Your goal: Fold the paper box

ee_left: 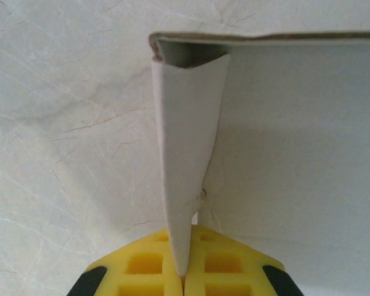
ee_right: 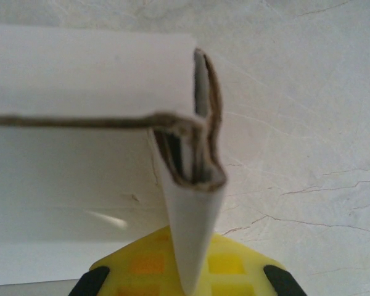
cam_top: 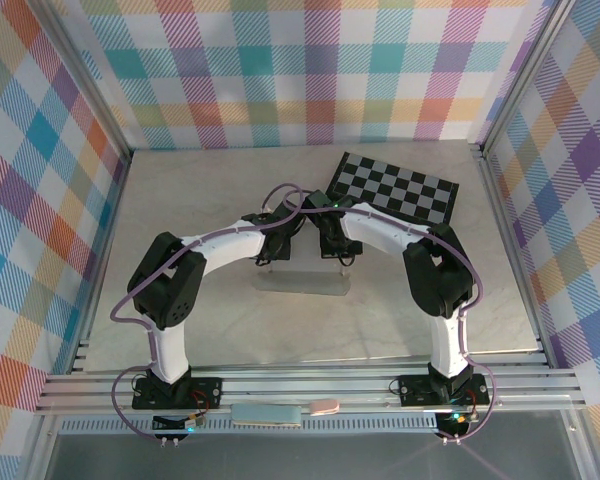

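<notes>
Marble tabletop, paper box, long axis running left to right

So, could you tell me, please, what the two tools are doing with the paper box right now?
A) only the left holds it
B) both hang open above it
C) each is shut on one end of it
C: the left tool is shut on one upright end flap of the paper box, the right tool on the folded flap opposite.

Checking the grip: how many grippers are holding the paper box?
2: the left gripper pinches the paper box at its left end, the right gripper at its right end.
</notes>
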{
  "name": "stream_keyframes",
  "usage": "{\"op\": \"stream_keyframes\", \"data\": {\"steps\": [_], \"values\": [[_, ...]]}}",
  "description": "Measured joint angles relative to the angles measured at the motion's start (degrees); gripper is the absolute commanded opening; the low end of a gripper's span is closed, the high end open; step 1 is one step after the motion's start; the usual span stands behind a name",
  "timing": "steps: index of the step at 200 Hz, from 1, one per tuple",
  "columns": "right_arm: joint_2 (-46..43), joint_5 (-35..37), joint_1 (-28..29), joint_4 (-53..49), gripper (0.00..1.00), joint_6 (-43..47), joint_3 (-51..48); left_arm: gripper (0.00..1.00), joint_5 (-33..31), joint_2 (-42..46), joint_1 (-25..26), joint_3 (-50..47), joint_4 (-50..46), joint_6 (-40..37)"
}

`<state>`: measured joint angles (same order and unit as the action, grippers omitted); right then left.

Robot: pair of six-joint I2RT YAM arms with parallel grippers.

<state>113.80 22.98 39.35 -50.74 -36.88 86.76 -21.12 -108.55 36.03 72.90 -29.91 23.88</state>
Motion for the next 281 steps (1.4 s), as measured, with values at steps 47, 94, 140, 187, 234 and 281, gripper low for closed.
{"op": "stream_keyframes", "data": {"steps": [47, 94, 140, 187, 234, 281], "values": [[0.0, 0.6, 0.1, -0.4, 0.0, 0.0, -0.3, 0.33, 0.5, 0.6, -0.2, -1.1, 1.2, -0.5], [0.0, 2.1, 0.1, -1.5, 0.0, 0.0, -0.4, 0.5, 3.6, 5.6, -1.5, -3.0, 1.6, -1.2], [0.0, 2.1, 0.1, -2.0, 0.0, 0.0, -0.5, 0.48, 13.2, 10.5, -5.9, -5.3, 4.3, -1.2], [0.0, 2.1, 0.1, -2.3, 0.0, 0.0, -0.5, 0.44, 19.2, 9.8, -7.0, -6.0, 5.4, -2.3], [0.0, 2.1, 0.1, -2.3, 0.0, 0.0, -0.5, 0.34, 20.2, 6.2, -7.0, -5.6, 6.1, -3.0], [0.0, 2.0, 0.1, -2.2, 0.0, 0.0, -0.5, 0.16, 19.9, 5.0, -6.3, -4.7, 6.5, -4.2]]}}
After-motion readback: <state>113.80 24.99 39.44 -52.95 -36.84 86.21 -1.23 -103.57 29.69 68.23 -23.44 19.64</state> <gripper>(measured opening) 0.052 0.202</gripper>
